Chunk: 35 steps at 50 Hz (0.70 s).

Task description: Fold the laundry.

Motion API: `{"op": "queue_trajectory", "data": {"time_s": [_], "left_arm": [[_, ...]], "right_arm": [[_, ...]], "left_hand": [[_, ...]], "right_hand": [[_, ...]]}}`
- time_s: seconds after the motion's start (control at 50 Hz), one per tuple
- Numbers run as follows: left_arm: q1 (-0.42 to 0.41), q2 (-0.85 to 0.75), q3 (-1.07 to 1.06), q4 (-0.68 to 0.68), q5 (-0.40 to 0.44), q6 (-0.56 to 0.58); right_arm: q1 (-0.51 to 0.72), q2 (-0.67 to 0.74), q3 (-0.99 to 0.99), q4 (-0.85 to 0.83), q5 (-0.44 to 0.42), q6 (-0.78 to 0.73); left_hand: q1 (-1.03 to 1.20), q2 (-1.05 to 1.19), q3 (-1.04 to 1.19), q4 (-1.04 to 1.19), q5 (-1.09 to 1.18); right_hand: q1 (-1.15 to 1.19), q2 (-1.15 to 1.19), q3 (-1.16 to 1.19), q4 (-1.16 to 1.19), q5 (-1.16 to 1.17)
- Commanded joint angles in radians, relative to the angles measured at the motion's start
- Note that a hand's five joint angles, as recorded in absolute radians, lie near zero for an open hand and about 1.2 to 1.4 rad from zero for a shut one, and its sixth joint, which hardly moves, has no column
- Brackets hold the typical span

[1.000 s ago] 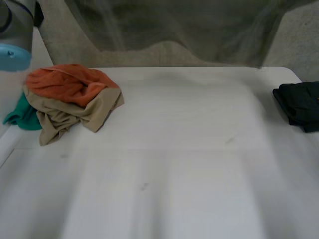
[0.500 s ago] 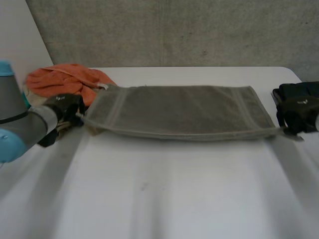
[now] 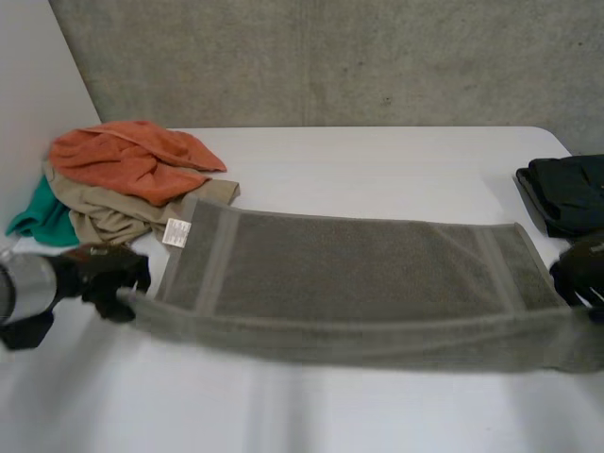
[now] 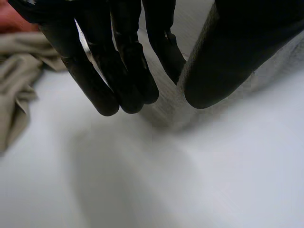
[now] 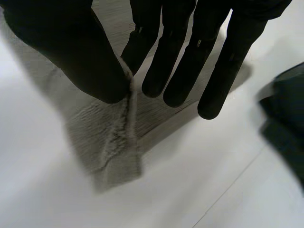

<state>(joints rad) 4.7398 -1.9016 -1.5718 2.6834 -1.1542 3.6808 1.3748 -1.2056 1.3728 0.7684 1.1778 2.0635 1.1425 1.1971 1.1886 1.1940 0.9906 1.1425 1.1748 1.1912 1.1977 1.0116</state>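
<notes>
Since half a second ago the towel (image 3: 359, 274) has come away from the far side of the table (image 3: 377, 156) toward its near edge, and both hands have come nearer with it; a second ago it hung in the air across the far edge. At the far left corner lies a heap of laundry: a teal cloth (image 3: 40, 215) nearest the left edge, a tan cloth (image 3: 109, 225) beside it, and an orange cloth (image 3: 127, 156) on top of both. The left hand (image 3: 109, 278) is near the left edge, in front of the heap and apart from it. Its wrist view shows the thumb and fingers (image 4: 121, 66) closed on the towel's left near corner, with cloth pinched between them. The towel is spread lengthwise across the middle of the table, grey, with a paler band near each short end. A white label (image 3: 176, 232) sits at its far left corner, just beside the tan cloth. The near long edge is stretched between the two hands. The right hand (image 3: 580, 274) is at the right edge, holding the right near corner. Its wrist view shows the thumb and first finger (image 5: 142, 40) pinching the towel's hem, while the other fingers hang straight over the cloth. A dark cloth (image 3: 571, 193) lies folded at the right edge, just beyond the right hand.
</notes>
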Motion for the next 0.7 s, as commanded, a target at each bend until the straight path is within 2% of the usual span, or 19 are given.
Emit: {"op": "queue_trajectory", "data": {"time_s": [0.02,0.18,0.36,0.42,0.44,0.46,0.48,0.5,0.52,0.58,0.66,0.7], "left_arm": [[-0.127,-0.158,0.267,0.107,-0.163,-0.218],[-0.205,-0.330,0.545,0.104,-0.309,-0.321],[-0.268,-0.522,0.855,0.064,-0.438,-0.340],[-0.290,-0.597,0.967,0.044,-0.478,-0.346],[-0.296,-0.609,0.984,0.041,-0.478,-0.346],[-0.302,-0.622,0.999,0.039,-0.476,-0.344],[-0.320,-0.639,1.030,0.032,-0.472,-0.346],[-0.329,-0.642,1.039,0.029,-0.469,-0.347],[-0.337,-0.642,1.047,0.029,-0.466,-0.350],[-0.342,-0.613,1.044,0.032,-0.472,-0.380],[-0.327,-0.528,0.961,0.033,-0.478,-0.464],[-0.317,-0.467,0.880,0.059,-0.470,-0.496]], "right_arm": [[0.092,0.125,-0.099,-0.277,0.013,0.199],[0.159,0.244,-0.228,-0.475,0.074,0.283],[0.217,0.423,-0.446,-0.592,0.161,0.300],[0.236,0.526,-0.564,-0.607,0.181,0.300],[0.242,0.547,-0.587,-0.607,0.184,0.300],[0.250,0.569,-0.609,-0.606,0.189,0.297],[0.263,0.610,-0.650,-0.604,0.203,0.300],[0.268,0.627,-0.669,-0.601,0.210,0.302],[0.271,0.639,-0.684,-0.594,0.218,0.305],[0.274,0.624,-0.696,-0.511,0.227,0.349],[0.257,0.513,-0.617,-0.387,0.183,0.458],[0.228,0.416,-0.517,-0.339,0.140,0.523]], "left_hand": [[0.254,0.199,0.208,0.202,0.231],[0.254,0.199,0.208,0.202,0.231],[0.254,0.199,0.208,0.202,0.231],[0.254,0.199,0.208,0.202,0.231],[0.254,0.199,0.208,0.202,0.231],[0.001,-0.053,-0.045,-0.050,-0.021],[-0.914,-0.969,-0.960,-0.965,-0.937],[-0.968,-1.023,-1.014,-1.019,-0.991],[-0.968,-1.023,-1.014,-1.019,-0.991],[-0.968,-1.023,-1.014,-1.019,-0.991],[-0.968,-1.023,-1.014,-1.019,-0.991],[-0.968,-1.023,-1.014,-1.019,-0.991]], "right_hand": [[0.254,0.221,0.205,0.199,0.210],[0.254,0.221,0.205,0.199,0.210],[0.254,0.221,0.205,0.199,0.210],[0.254,0.221,0.205,0.199,0.210],[-0.171,-0.203,-0.220,-0.226,-0.215],[-0.791,-0.824,-0.840,-0.847,-0.835],[-0.968,-1.000,-1.017,-1.023,-1.012],[-0.893,-0.925,-0.941,-0.948,-0.936],[-0.968,-1.000,-1.017,-1.023,-1.012],[-0.968,-1.000,-1.017,-1.023,-1.012],[-0.968,-1.000,-1.017,-1.023,-1.012],[-0.968,-1.000,-1.017,-1.023,-1.012]]}}
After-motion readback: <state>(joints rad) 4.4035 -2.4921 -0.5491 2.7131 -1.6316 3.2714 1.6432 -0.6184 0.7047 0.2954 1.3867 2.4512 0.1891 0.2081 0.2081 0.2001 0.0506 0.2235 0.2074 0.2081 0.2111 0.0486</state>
